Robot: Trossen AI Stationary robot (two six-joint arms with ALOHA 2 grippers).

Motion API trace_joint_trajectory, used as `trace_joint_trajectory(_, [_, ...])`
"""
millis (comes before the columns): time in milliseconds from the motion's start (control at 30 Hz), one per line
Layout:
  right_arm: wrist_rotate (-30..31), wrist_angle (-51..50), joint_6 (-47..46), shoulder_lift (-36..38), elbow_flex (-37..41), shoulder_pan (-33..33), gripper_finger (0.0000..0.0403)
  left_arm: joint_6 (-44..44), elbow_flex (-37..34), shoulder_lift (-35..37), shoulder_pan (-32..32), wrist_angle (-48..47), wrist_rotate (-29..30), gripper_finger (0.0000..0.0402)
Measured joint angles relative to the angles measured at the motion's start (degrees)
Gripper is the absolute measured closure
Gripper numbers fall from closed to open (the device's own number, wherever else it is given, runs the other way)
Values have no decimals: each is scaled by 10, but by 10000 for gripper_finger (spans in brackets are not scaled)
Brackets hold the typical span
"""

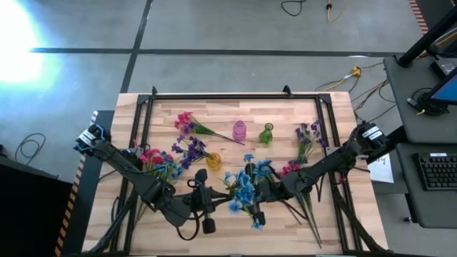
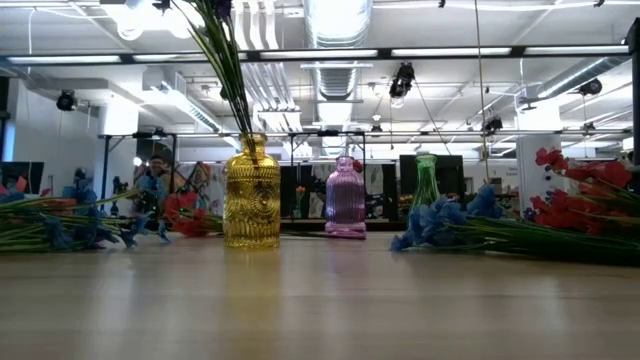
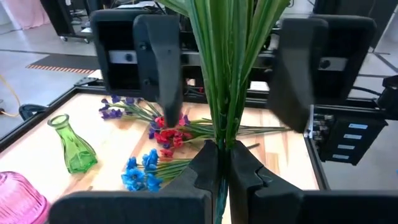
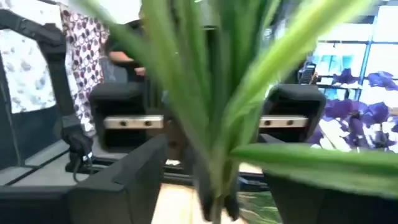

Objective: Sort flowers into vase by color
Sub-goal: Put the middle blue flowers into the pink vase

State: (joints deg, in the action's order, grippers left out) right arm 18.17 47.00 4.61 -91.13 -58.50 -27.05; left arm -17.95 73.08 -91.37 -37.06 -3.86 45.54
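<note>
A pale wooden surface (image 1: 228,235) seen from above, with two dark arms reaching in from nine and three o'clock to meet near its six o'clock edge.

Loose flowers lie in heaps: a red-pink and blue heap (image 1: 158,163) at nine o'clock, a pink and purple spray (image 1: 188,124) at eleven o'clock, purple sprigs (image 1: 308,135) at two o'clock, and a large blue bunch (image 1: 246,191) near the middle.

Three small vases stand toward twelve o'clock: a yellow vase (image 1: 213,161), a pink vase (image 1: 239,131) and a green vase (image 1: 266,133). Only the yellow one holds stems, purple blooms (image 1: 191,147); the pink and green ones look empty, so most sorting appears left to do.

The left pincer (image 3: 224,168) is clamped tight on a bundle of green stems (image 3: 227,68). The right pincer (image 4: 208,180) has its fingers (image 4: 118,186) apart either side of the same kind of stems; whether they press on them cannot be told.

No readable writing or brand marks show.
</note>
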Motion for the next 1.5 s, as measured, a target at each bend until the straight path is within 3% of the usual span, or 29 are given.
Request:
trace_joint_trajectory(333, [-2,-2,13,0,2,2,322,-4,0,0,0,-2,0,400])
trace_joint_trajectory(500, [-2,-6,19,0,1,2,375,-10,0,1,0,-7,-1,370])
trace_joint_trajectory(800, [5,-60,-1,26,1,3,369,-13,0,10,-3,-40,-11,317])
trace_joint_trajectory(1033, [104,-225,32,138,-4,31,366,-161,1,61,-9,-186,-168,310])
trace_joint_trajectory(1200, [106,-302,48,212,2,136,365,-259,1,83,-23,-281,-235,310])
trace_joint_trajectory(1333, [6,-308,12,222,15,276,365,-291,1,98,-41,-335,-256,310])
trace_joint_trajectory(1500, [-119,-292,-40,179,23,415,365,-351,1,113,-70,-385,-282,310])
